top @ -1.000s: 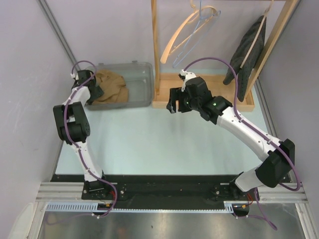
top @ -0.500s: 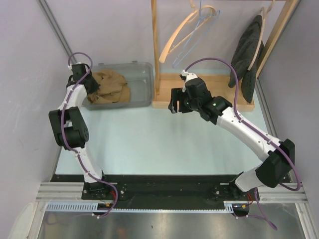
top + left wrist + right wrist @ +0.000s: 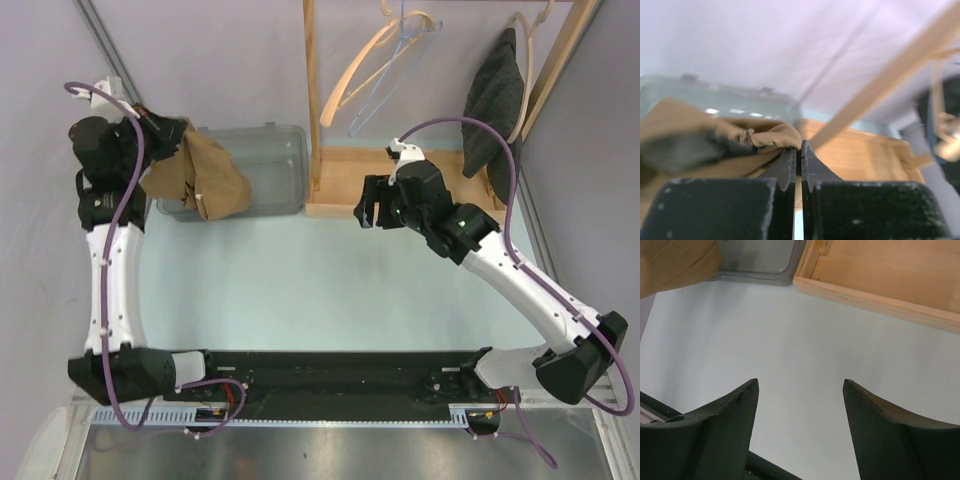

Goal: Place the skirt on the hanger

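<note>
At the far left the left pincer (image 3: pixel 170 130) is held high and is clamped tight on a bunched fold of the tan skirt (image 3: pixel 195 172). In the left wrist view its jaws meet, with cloth pinched at their tips. The skirt hangs from that grip, its lower part draping over the left end of the clear bin (image 3: pixel 272 165). Right of the bin stands the wooden rack (image 3: pixel 312 100), with a pale wooden hanger (image 3: pixel 365 65) dangling inside its frame. Below that, the right pincer (image 3: pixel 372 210) hovers over the table (image 3: pixel 300 270), jaws wide with nothing between them. A dark garment (image 3: pixel 495 100) hangs at the rack's right side.
</note>
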Robot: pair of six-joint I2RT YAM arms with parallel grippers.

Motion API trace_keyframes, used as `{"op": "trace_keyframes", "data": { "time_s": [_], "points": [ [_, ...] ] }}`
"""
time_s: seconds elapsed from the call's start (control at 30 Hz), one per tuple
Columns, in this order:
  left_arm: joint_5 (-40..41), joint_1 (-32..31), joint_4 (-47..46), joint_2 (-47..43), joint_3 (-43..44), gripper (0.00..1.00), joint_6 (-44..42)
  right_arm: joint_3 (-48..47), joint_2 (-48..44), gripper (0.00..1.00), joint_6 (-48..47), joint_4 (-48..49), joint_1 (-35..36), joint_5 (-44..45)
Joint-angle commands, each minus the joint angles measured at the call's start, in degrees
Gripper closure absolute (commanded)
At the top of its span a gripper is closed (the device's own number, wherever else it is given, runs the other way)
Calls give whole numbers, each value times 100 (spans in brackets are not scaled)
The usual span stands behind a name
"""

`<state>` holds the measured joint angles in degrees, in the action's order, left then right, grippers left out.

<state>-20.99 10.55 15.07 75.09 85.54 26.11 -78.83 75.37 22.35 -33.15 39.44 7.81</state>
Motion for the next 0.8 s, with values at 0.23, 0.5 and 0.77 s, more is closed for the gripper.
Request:
{"op": "trace_keyframes", "data": {
  "time_s": [0.23,0.5,0.77],
  "points": [
    [-2066,-368,-1252,-1645,-230,100,974,192,-971,27,-28,-359,-437,142],
    [-1857,-1798,-1032,-2279,-1501,100,975,324,-1306,26,-29,-667,-885,-245],
    [-837,-3532,-1303,-2166,-3244,100,861,684,-1587,26,-2,-957,-1280,-315]
  ]
}}
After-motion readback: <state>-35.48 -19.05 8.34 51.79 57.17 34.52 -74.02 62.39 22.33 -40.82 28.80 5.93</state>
